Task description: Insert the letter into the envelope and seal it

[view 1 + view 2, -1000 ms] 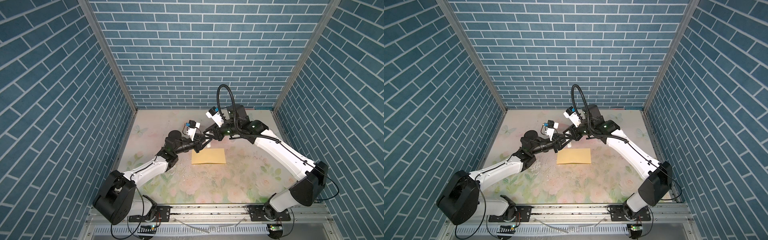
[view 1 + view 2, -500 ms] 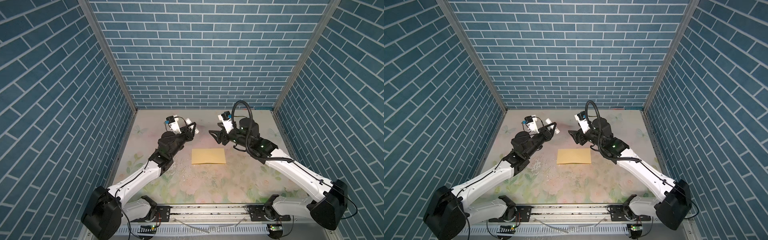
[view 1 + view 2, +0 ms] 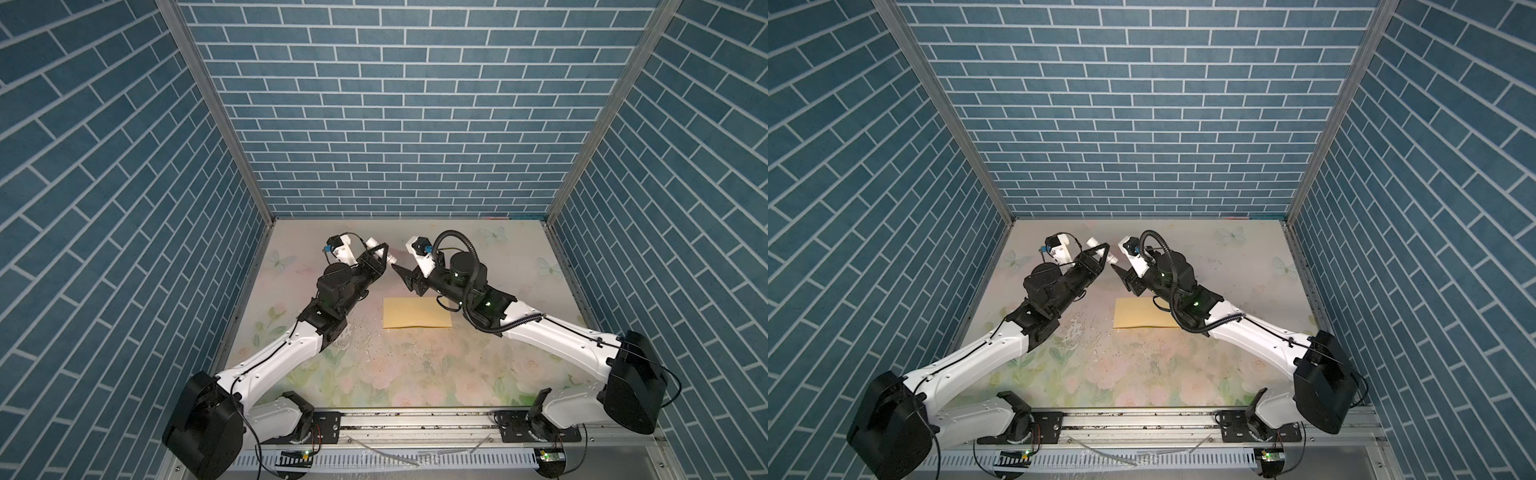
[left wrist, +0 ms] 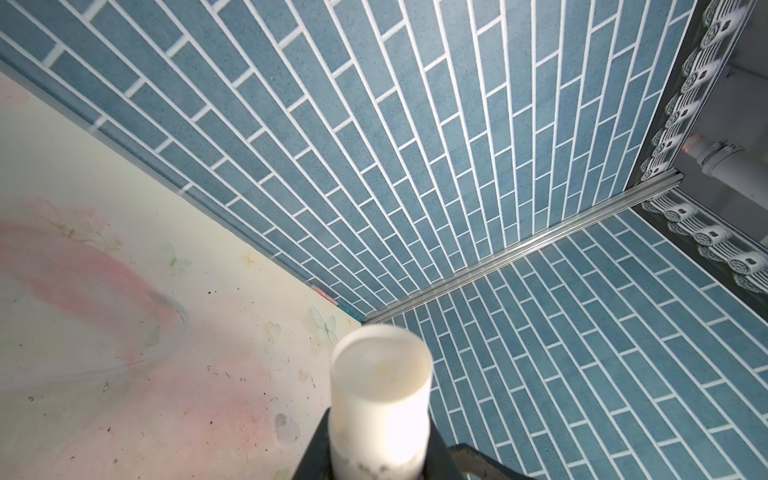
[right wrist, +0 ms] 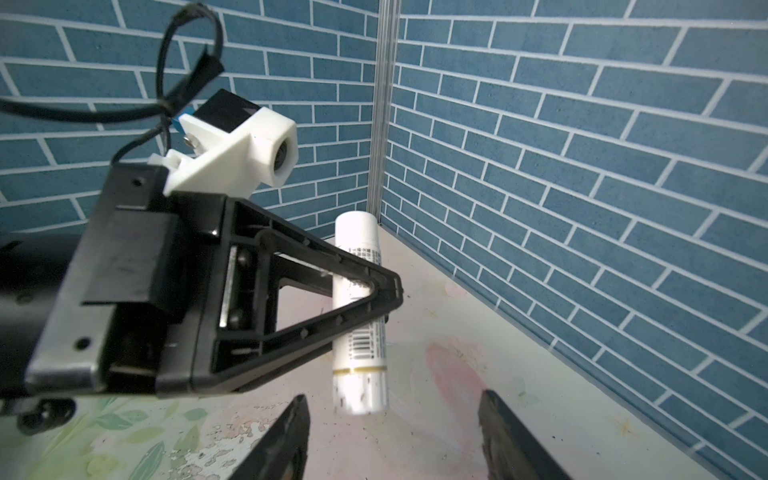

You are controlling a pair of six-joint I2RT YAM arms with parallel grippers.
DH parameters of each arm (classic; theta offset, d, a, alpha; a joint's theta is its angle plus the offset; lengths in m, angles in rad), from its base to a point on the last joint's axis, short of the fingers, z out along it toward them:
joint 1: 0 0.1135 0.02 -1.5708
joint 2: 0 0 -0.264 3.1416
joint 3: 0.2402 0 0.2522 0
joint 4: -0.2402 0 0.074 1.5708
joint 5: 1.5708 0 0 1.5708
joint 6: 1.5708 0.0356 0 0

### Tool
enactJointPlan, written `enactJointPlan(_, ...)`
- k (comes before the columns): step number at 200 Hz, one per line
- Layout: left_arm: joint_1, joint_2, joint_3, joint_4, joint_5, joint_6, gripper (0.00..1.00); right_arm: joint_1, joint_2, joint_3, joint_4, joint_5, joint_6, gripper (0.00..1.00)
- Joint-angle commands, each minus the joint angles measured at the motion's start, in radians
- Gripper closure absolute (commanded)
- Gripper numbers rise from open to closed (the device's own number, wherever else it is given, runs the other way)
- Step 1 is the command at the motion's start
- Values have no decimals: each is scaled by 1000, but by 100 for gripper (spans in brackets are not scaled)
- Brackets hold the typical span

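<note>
**A:** Where's the envelope [image 3: 417, 313] right now?

**B:** Flat on the surface [image 3: 415, 374], about the middle, with nothing touching it. From above it shows as a plain rectangle with no flap sticking out, so I'd guess the flap is folded down. There's no letter in sight. I take it to be inside, but I can't confirm that.

**A:** And the arms?

**B:** Both are up in the air just beyond the envelope's far edge. The left fingers [image 5: 299, 345] are narrow, clamped round the middle of the glue stick [image 5: 360, 353], which is held well off the surface.

**A:** What's just changed?

**B:** A second ago the two arms met at the stick. Then they swung apart to left and right. Now they've drawn close again, and the right fingers [image 5: 286, 440] have spread wide. They're empty, standing just short of the stick's end. In the right wrist view there's one on each side of that end, neither touching it.

**A:** What does that mean for the task?

**B:** A thin gold line rings the stick near that end, so I think the cap is on. Either the right arm has just capped it and sealing is nearly done, or it's about to pull the cap off to glue the flap. I can't tell which.
</note>
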Motion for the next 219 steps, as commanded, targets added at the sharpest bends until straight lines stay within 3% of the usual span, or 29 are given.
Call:
enactJointPlan(1,-5,-6,12,37,0,-9,100,10,26,5,64,19,-65,40)
enactJointPlan(64,-6,-4,8,57,10,-13,100,16,65,39,59,19,-49,61)
enactJointPlan(219,-5,11,4,51,26,-1,100,19,65,67,62,2,-28,62)
